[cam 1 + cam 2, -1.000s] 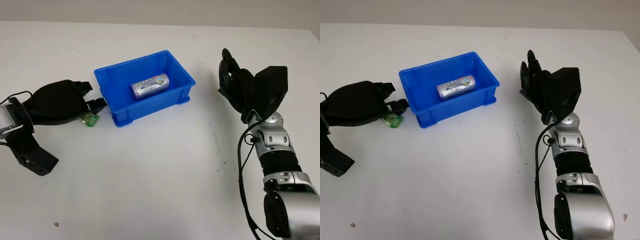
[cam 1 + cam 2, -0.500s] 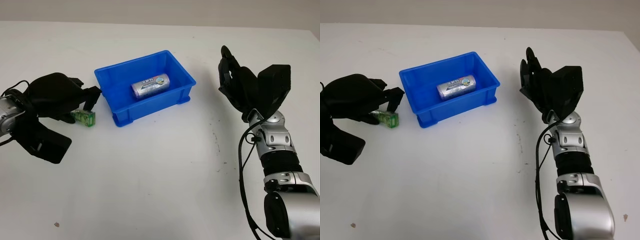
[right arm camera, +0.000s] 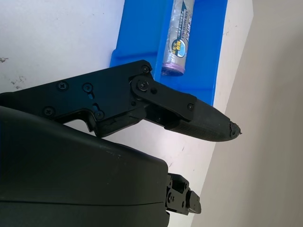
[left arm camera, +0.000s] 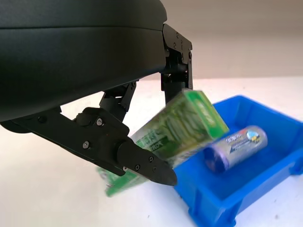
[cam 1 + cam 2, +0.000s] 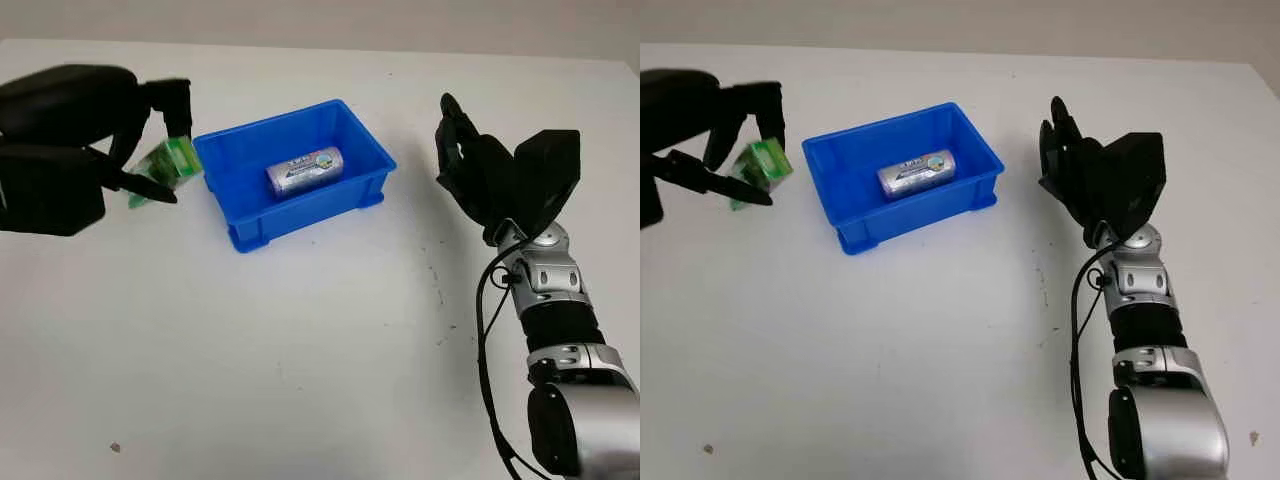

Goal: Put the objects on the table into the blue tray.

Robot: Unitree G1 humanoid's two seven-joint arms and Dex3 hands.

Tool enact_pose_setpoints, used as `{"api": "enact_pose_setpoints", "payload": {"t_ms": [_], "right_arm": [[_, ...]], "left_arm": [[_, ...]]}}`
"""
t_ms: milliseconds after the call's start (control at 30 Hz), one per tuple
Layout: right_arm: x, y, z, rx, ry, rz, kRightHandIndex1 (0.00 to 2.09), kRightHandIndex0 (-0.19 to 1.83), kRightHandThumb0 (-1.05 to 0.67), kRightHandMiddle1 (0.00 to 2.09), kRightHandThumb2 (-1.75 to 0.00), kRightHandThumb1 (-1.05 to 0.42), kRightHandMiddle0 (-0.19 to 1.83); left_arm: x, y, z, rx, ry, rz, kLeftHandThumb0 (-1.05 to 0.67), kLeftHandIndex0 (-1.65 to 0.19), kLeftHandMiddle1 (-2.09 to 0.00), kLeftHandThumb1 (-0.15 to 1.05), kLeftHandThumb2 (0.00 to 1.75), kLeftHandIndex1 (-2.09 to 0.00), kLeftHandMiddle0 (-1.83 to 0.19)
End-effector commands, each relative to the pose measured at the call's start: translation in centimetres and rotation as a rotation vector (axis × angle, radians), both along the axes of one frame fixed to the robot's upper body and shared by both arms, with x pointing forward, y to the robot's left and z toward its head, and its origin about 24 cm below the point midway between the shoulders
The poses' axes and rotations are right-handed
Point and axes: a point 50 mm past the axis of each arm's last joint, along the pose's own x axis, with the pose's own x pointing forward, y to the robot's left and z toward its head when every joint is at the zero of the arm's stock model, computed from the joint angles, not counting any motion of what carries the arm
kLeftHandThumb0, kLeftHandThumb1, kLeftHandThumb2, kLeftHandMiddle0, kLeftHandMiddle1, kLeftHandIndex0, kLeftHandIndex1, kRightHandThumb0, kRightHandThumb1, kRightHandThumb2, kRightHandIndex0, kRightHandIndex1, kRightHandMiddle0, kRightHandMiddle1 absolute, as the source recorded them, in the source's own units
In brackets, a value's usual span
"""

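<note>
White worktop (image 5: 300, 330) stretches out in front of me, bare apart from a few dark specks and the blue tray (image 5: 372, 158) near its middle. A second ago my left robot hand (image 5: 95, 125) was down on the surface just to the left of the tray, fingers closing round the green box (image 5: 165, 167). Now that hand has come up and the box has come with it: it hangs tilted in the air, pinched between my fingers (image 4: 142, 163), just beside the tray's left wall and a little above its rim. So the pick-up has worked, and by my reckoning the step in hand is the carry, a short move to the right before I can let go over the tray.

Inside the tray lies one thing already, a silver tube (image 5: 304, 169) with a purple end, on its side and slantwise across the floor. There is free floor on either side of it, which I judge enough for the box.

My right robot hand (image 5: 470, 170) is raised over the worktop to the right of the tray, well apart from it, open and holding nothing. I see nothing else loose on the worktop, so the green box looks like the last item.
</note>
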Motion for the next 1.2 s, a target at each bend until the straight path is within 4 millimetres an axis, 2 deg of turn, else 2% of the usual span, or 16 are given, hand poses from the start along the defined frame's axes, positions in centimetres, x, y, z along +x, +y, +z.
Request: {"api": "enact_pose_setpoints", "payload": {"t_ms": [0,133,200,267,300,367,400,467,567,633,833,1000,1133,1167], "right_arm": [[0.0,-0.2,0.1,0.002,-0.014,-0.003,0.0,-0.19,-0.71,0.0,-0.82,-1.05,-0.19],[0.0,-0.2,0.1,0.003,-0.013,-0.005,0.0,-0.19,-0.7,0.0,-0.82,-1.05,-0.19],[0.0,-0.2,0.1,0.003,-0.005,-0.01,0.0,-0.19,-0.7,0.0,-0.81,-1.05,-0.19],[0.1,-0.2,0.0,0.011,-0.001,-0.014,0.0,-0.19,-0.69,0.0,-0.81,-1.05,-0.19],[0.1,-0.2,0.0,0.012,-0.001,-0.014,0.0,-0.19,-0.69,0.0,-0.81,-1.05,-0.19],[0.1,-0.2,0.0,0.011,-0.001,-0.009,0.0,-0.19,-0.69,0.0,-0.81,-1.05,-0.19],[0.1,-0.1,0.0,0.014,-0.003,-0.005,0.0,-0.19,-0.69,0.0,-0.81,-1.05,-0.19],[0.1,0.0,0.0,0.012,-0.007,-0.001,0.0,-0.19,-0.68,0.0,-0.81,-1.05,-0.19],[0.1,0.0,0.0,0.001,-0.008,-0.001,0.0,-0.19,-0.69,0.0,-0.82,-1.05,-0.19],[0.1,0.0,0.0,0.005,-0.009,-0.003,0.0,-0.19,-0.68,0.0,-0.82,-1.05,-0.19],[0.0,0.0,-0.2,0.01,-0.009,-0.016,0.0,-0.19,-0.69,0.0,-0.81,-1.05,-0.19],[-0.2,-0.1,-0.4,0.015,-0.007,-0.019,0.0,-0.19,-0.7,0.0,-0.79,-1.05,-0.19],[-0.4,-0.4,-0.6,0.021,0.003,-0.028,0.0,-0.19,-0.69,0.0,-0.78,-1.05,-0.19],[-0.4,-0.4,-0.6,0.017,0.002,-0.029,0.0,-0.19,-0.69,0.0,-0.78,-1.05,-0.19]], "left_arm": [[-0.6,-0.2,1.7,-0.017,-0.062,-0.007,-0.41,-0.36,-1.95,1.05,0.16,-1.7,-0.56],[-1.0,-0.4,2.6,-0.051,-0.092,-0.021,-0.41,-0.39,-1.92,1.05,0.13,-1.69,-0.61],[-1.2,-0.6,3.2,-0.078,-0.098,-0.019,-0.39,-0.42,-1.91,1.05,0.1,-1.42,-0.62],[-1.3,-1.0,3.6,-0.113,-0.106,-0.05,-0.38,-0.45,-1.95,1.05,0.1,-1.33,-0.63],[-1.3,-1.2,3.8,-0.132,-0.114,-0.075,-0.36,-0.46,-1.87,1.05,0.1,-1.29,-0.63],[-1.0,-1.6,4.0,-0.172,-0.134,-0.107,-0.37,-0.48,-1.8,1.05,0.11,-1.33,-0.66],[-0.7,-1.8,4.1,-0.194,-0.142,-0.113,-0.39,-0.48,-1.79,1.05,0.12,-1.43,-0.68],[-0.3,-2.3,4.5,-0.213,-0.18,-0.139,-0.41,-0.5,-1.92,1.05,0.11,-1.58,-0.7],[0.5,-2.9,5.3,-0.219,-0.228,-0.154,-0.42,-0.53,-2.01,1.05,0.08,-1.56,-0.72],[0.9,-3.3,6.3,-0.229,-0.257,-0.153,-0.43,-0.56,-2.06,1.05,0.07,-1.64,-0.8],[2.5,-4.1,8.7,-0.364,-0.277,-0.152,-0.45,-0.66,-2.02,1.04,0.06,-1.65,-0.98],[4.1,-4.6,7.7,-0.311,-0.296,-0.147,-0.53,-0.68,-1.99,1.05,0.1,-1.64,-1.05],[6.5,-4.9,5.1,-0.282,-0.243,-0.125,-0.49,-0.59,-2.03,1.05,0.12,-1.74,-1.02],[7.0,-4.8,4.4,-0.288,-0.223,-0.125,-0.48,-0.52,-2.06,1.05,0.14,-1.76,-0.96]]}}
